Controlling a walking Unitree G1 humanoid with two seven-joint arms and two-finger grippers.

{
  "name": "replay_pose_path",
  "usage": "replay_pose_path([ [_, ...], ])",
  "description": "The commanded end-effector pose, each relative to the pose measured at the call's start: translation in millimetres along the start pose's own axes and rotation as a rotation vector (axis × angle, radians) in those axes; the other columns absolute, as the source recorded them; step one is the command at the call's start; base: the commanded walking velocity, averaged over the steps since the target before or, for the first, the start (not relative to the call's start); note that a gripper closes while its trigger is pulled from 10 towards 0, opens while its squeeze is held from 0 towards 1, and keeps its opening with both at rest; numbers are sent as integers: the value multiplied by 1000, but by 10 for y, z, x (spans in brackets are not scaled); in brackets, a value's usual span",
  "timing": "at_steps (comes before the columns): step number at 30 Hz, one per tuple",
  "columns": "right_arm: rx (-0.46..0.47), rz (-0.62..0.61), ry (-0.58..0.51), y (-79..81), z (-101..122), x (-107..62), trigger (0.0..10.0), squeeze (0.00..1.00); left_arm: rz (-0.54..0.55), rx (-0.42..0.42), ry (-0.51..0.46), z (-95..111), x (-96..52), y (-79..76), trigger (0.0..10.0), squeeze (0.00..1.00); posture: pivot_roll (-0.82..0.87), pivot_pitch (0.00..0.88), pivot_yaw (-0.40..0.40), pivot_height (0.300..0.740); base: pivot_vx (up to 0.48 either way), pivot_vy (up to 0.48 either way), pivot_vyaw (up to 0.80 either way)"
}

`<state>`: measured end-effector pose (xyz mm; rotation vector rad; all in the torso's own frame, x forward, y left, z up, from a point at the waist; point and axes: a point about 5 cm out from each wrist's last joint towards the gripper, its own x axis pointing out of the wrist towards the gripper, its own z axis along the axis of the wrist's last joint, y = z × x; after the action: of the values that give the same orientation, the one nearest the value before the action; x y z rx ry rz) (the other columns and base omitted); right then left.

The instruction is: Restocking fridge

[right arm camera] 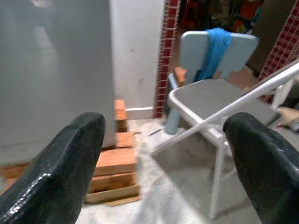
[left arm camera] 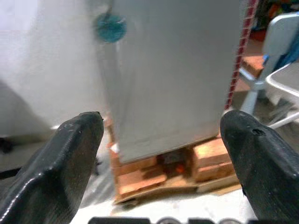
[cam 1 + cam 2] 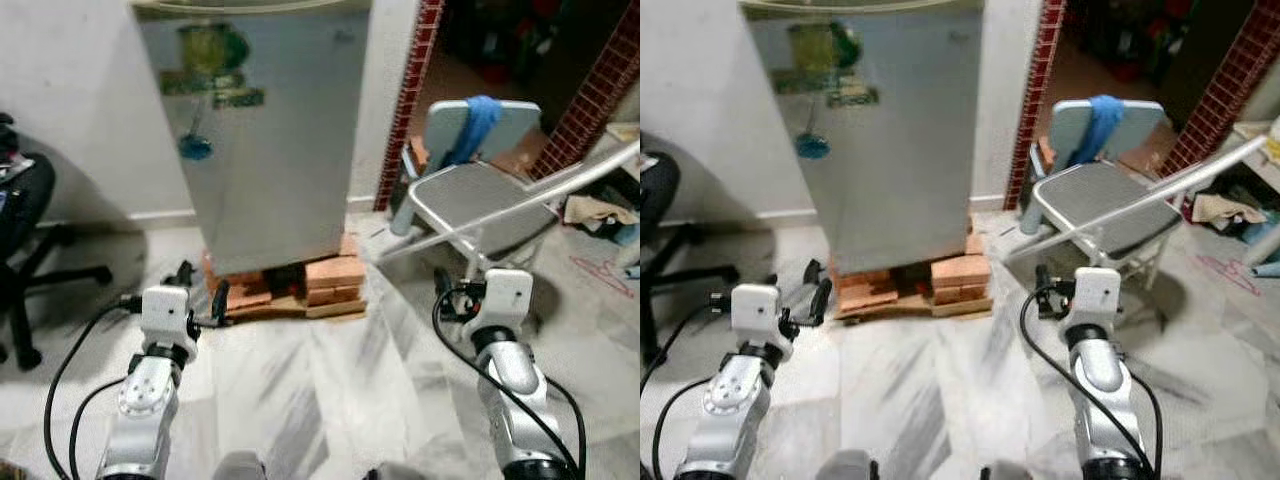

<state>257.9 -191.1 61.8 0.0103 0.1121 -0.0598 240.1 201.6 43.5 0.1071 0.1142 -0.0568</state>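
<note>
The grey fridge (image 3: 270,150) stands shut against the wall, raised on red bricks (image 3: 335,273) and a wooden board. Green and blue decals (image 3: 208,60) are stuck on its door. My left gripper (image 3: 202,290) is held low in front of the fridge's lower left corner, open and empty. In the left wrist view its fingers (image 2: 70,163) frame the fridge door (image 2: 173,70) and the bricks (image 2: 208,158). My right gripper (image 3: 452,292) hovers to the right, near the folding chair, open and empty, with its fingertips (image 1: 74,154) spread wide.
A grey folding chair (image 3: 480,190) in front of a light blue chair with a blue cloth (image 3: 474,125) over its back stands right of the fridge, beside a red tiled doorway (image 3: 410,90). A black office chair (image 3: 20,230) sits at far left. Marble floor (image 3: 330,390) lies between me and the fridge.
</note>
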Motion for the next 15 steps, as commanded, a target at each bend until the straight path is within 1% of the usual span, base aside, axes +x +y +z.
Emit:
replay_pose_path([
  [1,11,15,-19,31,44,19,10000,0,0,8,-14,44,21,25,10000,0,39,0,-26,740,0,458,0],
  [5,24,21,-7,47,35,16,10000,0,1,10,-16,55,22,42,10000,0,43,0,-19,740,0,458,0],
  [7,22,21,-10,51,37,20,10000,0,-3,22,-22,67,27,54,10000,0,42,0,-15,740,0,458,-650],
  [11,17,20,-20,41,53,24,10000,0,-18,18,-36,86,31,55,10000,0,44,0,-16,740,0,442,-742],
  [14,14,22,-23,42,56,27,10000,0,-25,21,-26,77,28,47,10000,0,44,0,-17,740,240,416,-419],
  [15,13,23,-24,42,58,29,10000,0,-26,18,-25,73,26,43,10000,0,44,0,-17,740,244,412,0],
])
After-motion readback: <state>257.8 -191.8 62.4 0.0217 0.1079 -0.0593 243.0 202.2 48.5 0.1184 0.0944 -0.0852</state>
